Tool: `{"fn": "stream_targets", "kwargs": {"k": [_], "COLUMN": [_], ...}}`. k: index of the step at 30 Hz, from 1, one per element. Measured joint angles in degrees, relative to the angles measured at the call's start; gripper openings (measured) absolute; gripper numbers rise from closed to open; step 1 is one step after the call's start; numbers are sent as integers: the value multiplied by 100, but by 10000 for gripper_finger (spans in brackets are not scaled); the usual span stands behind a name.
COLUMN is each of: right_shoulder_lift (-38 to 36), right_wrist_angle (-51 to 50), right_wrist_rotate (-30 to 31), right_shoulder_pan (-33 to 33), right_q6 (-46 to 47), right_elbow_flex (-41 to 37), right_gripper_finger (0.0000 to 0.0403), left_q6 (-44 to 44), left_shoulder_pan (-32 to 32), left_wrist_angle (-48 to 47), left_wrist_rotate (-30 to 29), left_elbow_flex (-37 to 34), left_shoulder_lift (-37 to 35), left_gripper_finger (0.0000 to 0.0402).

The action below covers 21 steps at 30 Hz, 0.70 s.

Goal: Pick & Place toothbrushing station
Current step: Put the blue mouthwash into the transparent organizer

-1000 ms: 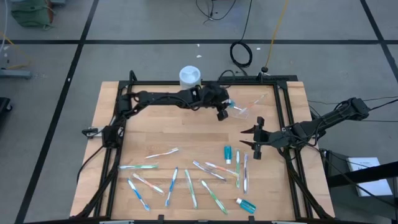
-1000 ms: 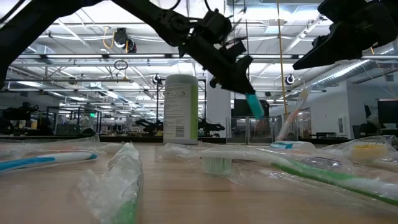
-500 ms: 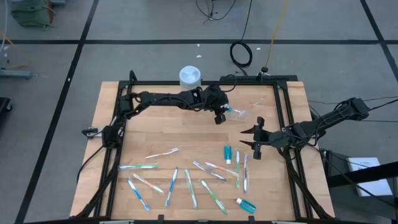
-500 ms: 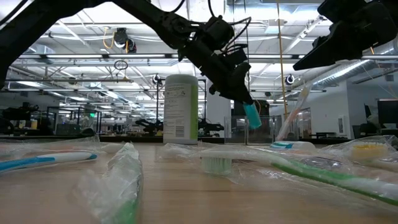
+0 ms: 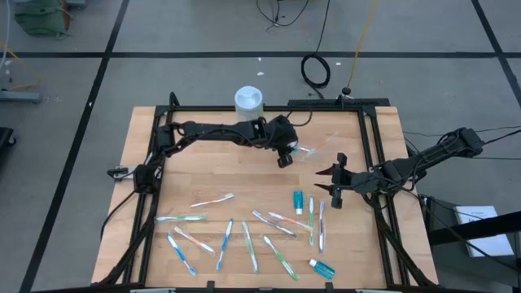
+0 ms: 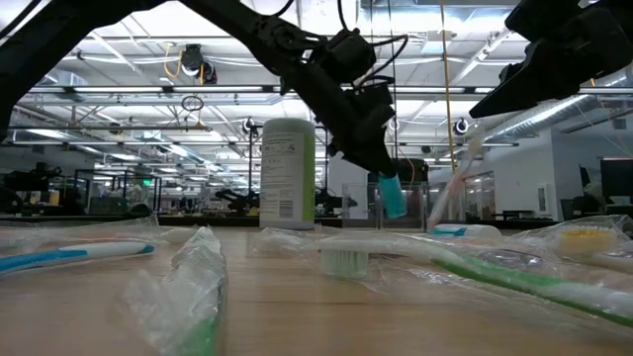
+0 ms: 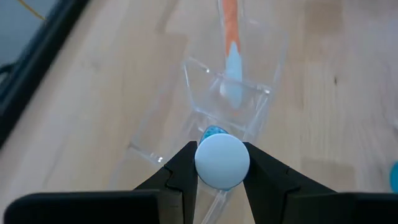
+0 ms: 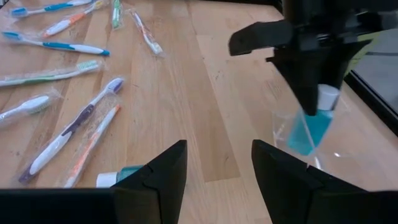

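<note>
- Wooden tabletop (image 5: 212, 175) inside a black frame, grey floor all round; behind it in the low view, a big hall with ceiling lights
- My left gripper (image 5: 285, 152) is over the far middle of the tabletop, its fingers (image 7: 180, 174) clamped on the white cap of a teal toothpaste tube (image 6: 392, 194); the tube hangs cap-up and tail-down so it can drop in lengthwise
- Directly under it sits the clear plastic cup (image 7: 227, 106), its mouth facing the tube; a pink-handled toothbrush (image 7: 231, 37) is already inside, leaning out
- I judge this the lowering step: the tube is lined up with the cup but not released
- My right gripper (image 5: 334, 183) waits near the right rail, fingers (image 8: 152, 177) apart and holding nothing
- Wrapped toothbrushes (image 5: 244, 240) and two more teal tubes (image 5: 299, 201) lie scattered across the near half, not yet collected
- A white-lidded canister (image 5: 249, 100) stands at the far edge, just beside the left arm
</note>
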Motion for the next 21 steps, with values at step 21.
{"fn": "stream_targets", "kwargs": {"k": [21], "right_shoulder_lift": [2], "right_wrist_angle": [-24], "right_wrist_rotate": [0], "right_shoulder_pan": [0], "right_q6": [-7], "right_elbow_flex": [0], "right_gripper_finger": [171], "left_q6": [-167], "left_shoulder_pan": [-343], "left_wrist_angle": [-1017], "left_wrist_rotate": [0], "left_elbow_flex": [4], "left_shoulder_lift": [-240], "left_gripper_finger": [144]}}
